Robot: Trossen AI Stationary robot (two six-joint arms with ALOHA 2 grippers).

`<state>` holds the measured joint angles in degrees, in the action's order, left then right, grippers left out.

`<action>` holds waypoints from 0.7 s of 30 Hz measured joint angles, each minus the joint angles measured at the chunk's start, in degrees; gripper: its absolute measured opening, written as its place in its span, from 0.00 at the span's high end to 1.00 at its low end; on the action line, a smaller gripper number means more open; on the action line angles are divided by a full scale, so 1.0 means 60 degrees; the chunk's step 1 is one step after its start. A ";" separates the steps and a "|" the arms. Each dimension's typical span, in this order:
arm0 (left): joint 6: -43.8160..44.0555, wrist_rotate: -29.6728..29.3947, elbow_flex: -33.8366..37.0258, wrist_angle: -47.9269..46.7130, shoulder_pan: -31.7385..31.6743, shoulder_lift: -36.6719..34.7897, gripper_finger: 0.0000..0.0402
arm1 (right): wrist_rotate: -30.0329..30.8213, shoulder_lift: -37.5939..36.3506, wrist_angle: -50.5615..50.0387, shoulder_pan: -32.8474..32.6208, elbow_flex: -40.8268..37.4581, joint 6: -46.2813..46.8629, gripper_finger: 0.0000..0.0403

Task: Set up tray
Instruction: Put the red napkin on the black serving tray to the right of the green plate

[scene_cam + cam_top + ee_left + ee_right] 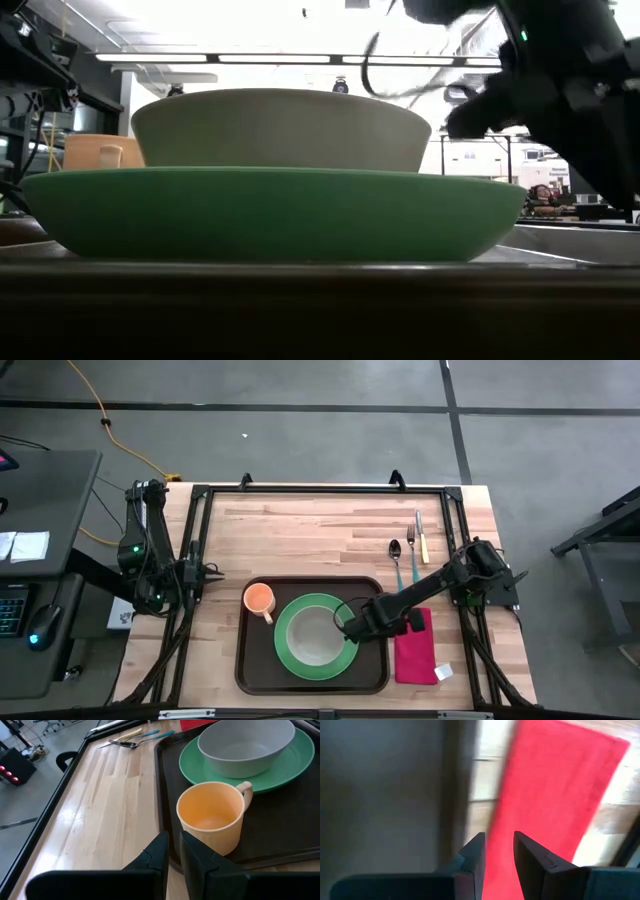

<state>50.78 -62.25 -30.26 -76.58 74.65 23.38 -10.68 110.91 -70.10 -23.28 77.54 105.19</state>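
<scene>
Brown tray (252,660), perhaps half-hidden under dishes

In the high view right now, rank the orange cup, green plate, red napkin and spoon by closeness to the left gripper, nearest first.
From the left gripper, at the table's left edge:
1. Orange plastic cup, on the brown tray's left end.
2. Round green plate, mid-tray, under the bowl.
3. Metal spoon with teal handle and flat red napkin, both right of the tray: too close to call.

Right arm stretched low toward centre, its hand (352,626) with fingers slightly parted; left arm folded at left edge, left hand (172,851) fingers narrowly parted
</scene>
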 joint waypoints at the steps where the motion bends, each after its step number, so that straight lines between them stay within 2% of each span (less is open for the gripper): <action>1: 0.0000 0.0000 0.0002 -0.0003 -0.0004 0.0000 0.80 | -0.0159 0.0008 0.0045 0.0017 -0.0158 0.0003 0.81; 4: 0.0000 0.0023 0.0000 0.0000 0.0000 0.0000 0.80 | -0.0496 0.0011 0.0683 0.0010 -0.0652 0.0103 0.81; 8: 0.0000 0.0050 0.0003 -0.0004 -0.0002 0.0000 0.80 | -0.0445 -0.0070 0.1449 0.0013 -0.0833 0.0216 0.81; 21: 0.0000 0.0068 0.0000 -0.0007 -0.0003 0.0000 0.80 | -0.0206 -0.0073 0.1058 0.0070 -0.0923 0.0219 0.81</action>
<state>50.78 -61.84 -30.26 -76.62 74.63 23.38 -11.91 110.48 -63.75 -22.86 72.00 106.50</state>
